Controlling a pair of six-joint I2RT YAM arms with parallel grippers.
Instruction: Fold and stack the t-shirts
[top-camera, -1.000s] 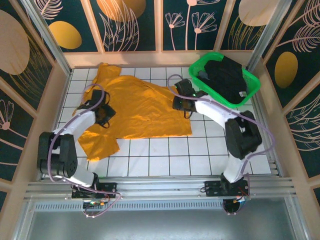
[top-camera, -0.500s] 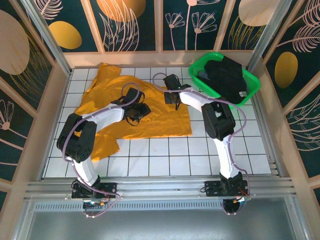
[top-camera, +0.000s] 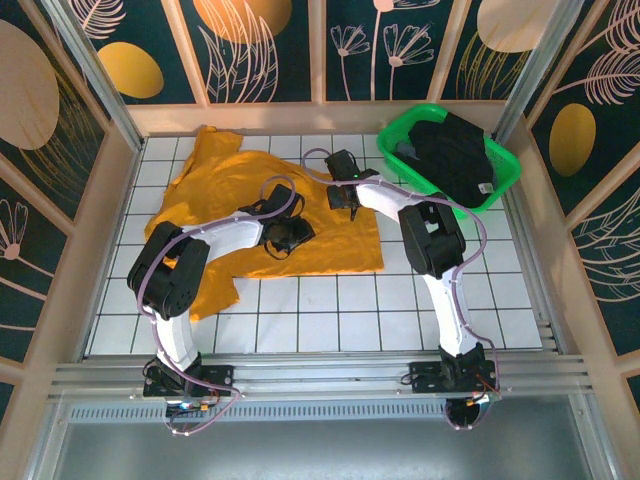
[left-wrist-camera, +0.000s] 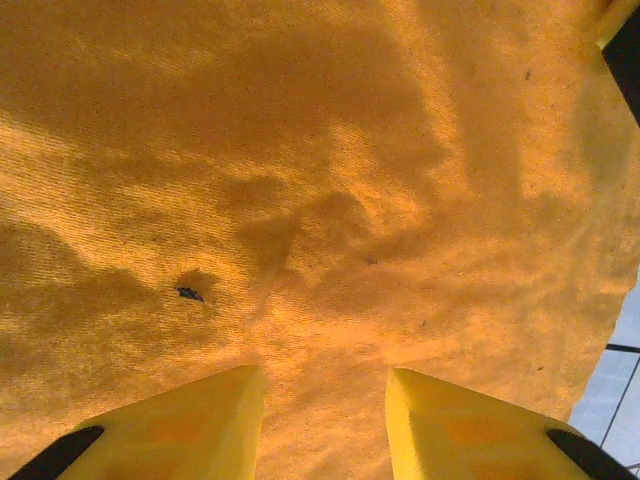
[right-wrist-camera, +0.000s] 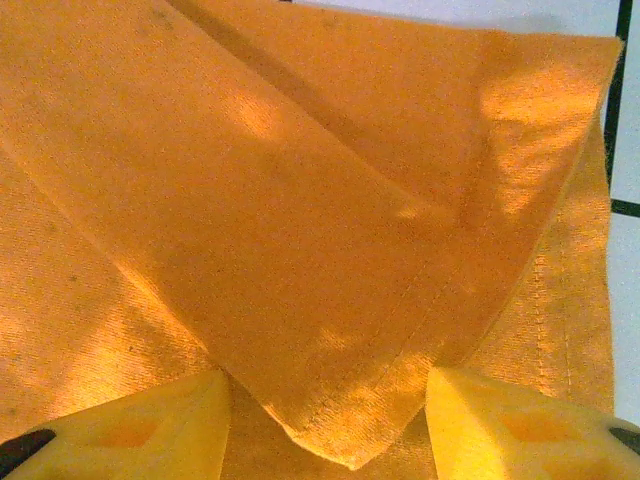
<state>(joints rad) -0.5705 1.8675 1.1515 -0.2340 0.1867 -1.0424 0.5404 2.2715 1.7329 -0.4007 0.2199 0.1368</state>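
Held apart and clamping nothing, with the left gripper (left-wrist-camera: 322, 390) poised low over the orange-yellow t-shirt (top-camera: 225, 185), spread flat directly beneath and ahead of its tips on the tiled table (top-camera: 330, 300), probably to pin or smooth the middle of the cloth. Likewise apart at the right gripper (right-wrist-camera: 328, 390), straddling a folded-over corner (right-wrist-camera: 340, 330) that lies between its fingers unpinched, seemingly lined up to take that hemmed point for a fold. Beyond and to the right of the right gripper, bundled in the green basket (top-camera: 395, 150): the black t-shirt (top-camera: 455, 150), not yet folded, presumably kept aside for later.
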